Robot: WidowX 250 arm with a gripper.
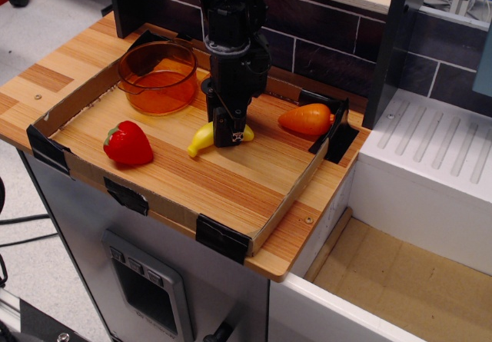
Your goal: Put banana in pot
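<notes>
The yellow banana [201, 140] lies in the cardboard-edged wooden tray [231, 180], near its middle. My black gripper [231, 133] comes straight down onto the banana's right half, with its fingers closed around it and covering that part. Only the banana's left end and a small tip on the right show. The banana looks to be still resting on the tray floor. The amber-orange translucent pot [157, 77] stands empty at the tray's back left, a short way left of and behind the gripper.
A red toy bell pepper lies at the tray's front left. An orange toy carrot [306, 118] lies at the back right by the tray wall. A dark tiled wall rises behind, and a white unit [430, 173] stands to the right.
</notes>
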